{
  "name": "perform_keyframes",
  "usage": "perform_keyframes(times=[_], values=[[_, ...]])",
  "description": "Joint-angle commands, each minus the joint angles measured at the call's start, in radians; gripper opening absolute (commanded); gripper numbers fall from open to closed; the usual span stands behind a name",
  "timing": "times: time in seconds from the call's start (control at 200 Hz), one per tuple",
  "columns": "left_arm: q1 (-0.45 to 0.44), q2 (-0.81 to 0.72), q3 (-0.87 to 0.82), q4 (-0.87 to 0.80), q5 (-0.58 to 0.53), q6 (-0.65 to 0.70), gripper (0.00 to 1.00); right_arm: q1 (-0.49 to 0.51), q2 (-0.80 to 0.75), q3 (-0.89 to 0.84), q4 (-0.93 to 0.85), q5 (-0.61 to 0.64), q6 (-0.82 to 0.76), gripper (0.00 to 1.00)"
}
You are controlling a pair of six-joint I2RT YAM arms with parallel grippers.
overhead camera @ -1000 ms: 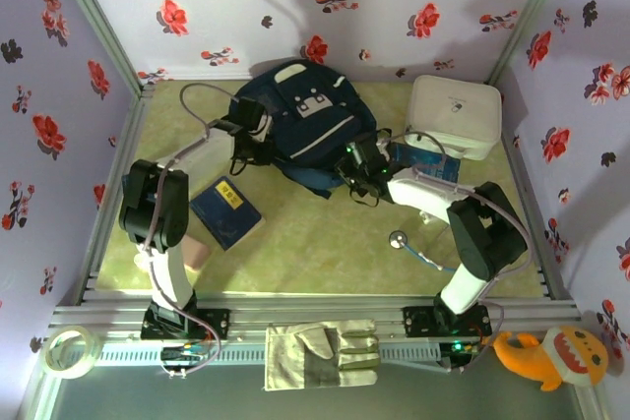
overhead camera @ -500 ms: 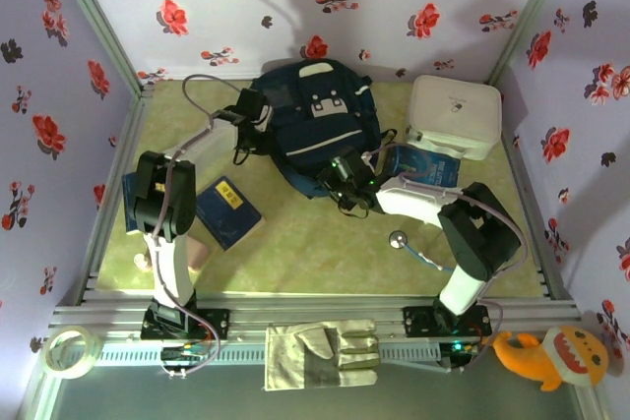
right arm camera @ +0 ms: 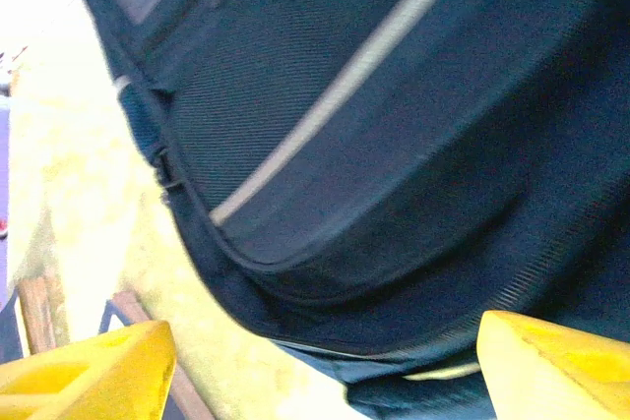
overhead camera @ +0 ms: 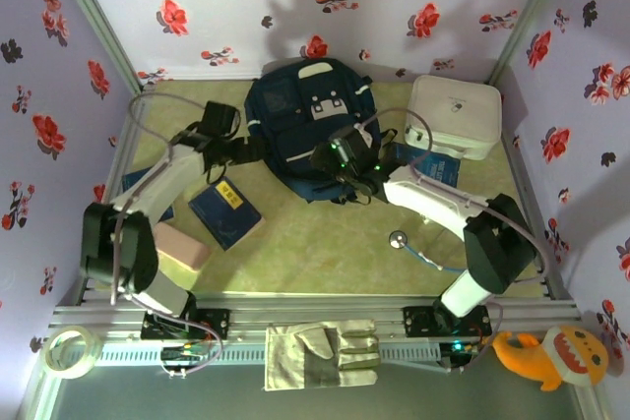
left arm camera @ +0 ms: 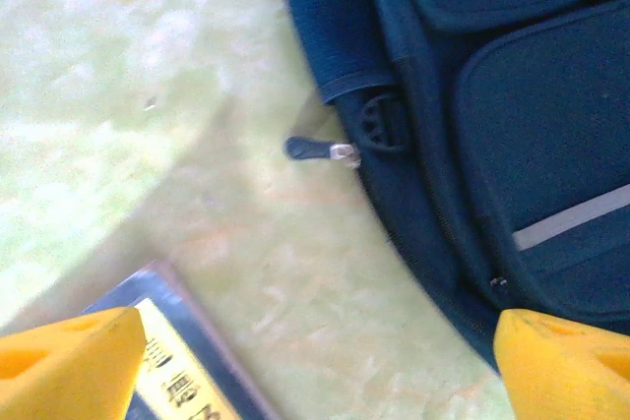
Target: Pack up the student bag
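Note:
The student bag [overhead camera: 305, 120] is a navy backpack with white stripes, lying flat at the back middle of the table. My left gripper [overhead camera: 248, 150] hovers off its left edge, open, with bare table between its yellow fingers [left arm camera: 69, 361]. In the left wrist view the bag [left arm camera: 512, 115] lies to the right, and a zip pull [left arm camera: 320, 150] sticks out of its side. My right gripper [overhead camera: 335, 159] sits over the bag's near edge, open. In the right wrist view the bag [right arm camera: 394, 125] lies just ahead of the wide-apart fingers [right arm camera: 556, 366].
A blue book with a yellow label [overhead camera: 224, 213] and a pink block [overhead camera: 179, 248] lie near left. A white zip case [overhead camera: 453, 115] and a blue booklet [overhead camera: 425, 164] lie right of the bag. A small round item on a cord [overhead camera: 399, 239] lies near right. Glove [overhead camera: 325, 353], tape roll [overhead camera: 67, 351] and plush toy [overhead camera: 551, 356] lie in front of the rail.
Both grippers have opened and let go of the bag. The left arm has drawn back to the left and nearer. The bag has straightened.

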Motion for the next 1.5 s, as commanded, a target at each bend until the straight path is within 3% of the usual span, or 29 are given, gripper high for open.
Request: perform_keyframes(times=[0.0,0.14,0.32,0.545,0.78,0.955,1.12,1.37,1.49], values=[[0.059,-0.085,-0.135,0.023,-0.024,-0.1,0.98,0.044,0.094,0.107,-0.016,-0.064,-0.211,0.81],[0.118,-0.18,-0.247,0.007,-0.012,-0.146,1.0,0.116,0.257,0.268,-0.03,-0.158,-0.369,0.8],[0.192,-0.26,-0.365,0.032,-0.003,-0.203,1.0,0.193,0.465,0.48,-0.118,-0.206,-0.455,0.79],[0.318,-0.327,-0.443,0.069,0.04,-0.22,1.0,0.246,0.662,0.724,-0.271,-0.196,-0.541,0.69],[0.351,-0.313,-0.443,0.102,0.078,-0.209,1.0,0.278,0.766,0.85,-0.354,-0.148,-0.56,0.61],[0.351,-0.297,-0.439,0.104,0.085,-0.193,1.0,0.286,0.841,0.932,-0.428,-0.133,-0.575,0.52],[0.351,-0.277,-0.424,0.081,0.098,-0.187,1.0,0.297,0.879,0.982,-0.489,-0.088,-0.588,0.5],[0.352,-0.24,-0.422,0.086,0.148,-0.188,1.0,0.297,0.878,0.962,-0.593,0.052,-0.563,0.47],[0.351,-0.227,-0.426,0.094,0.185,-0.192,1.0,0.292,0.819,0.849,-0.592,0.117,-0.496,0.44]])
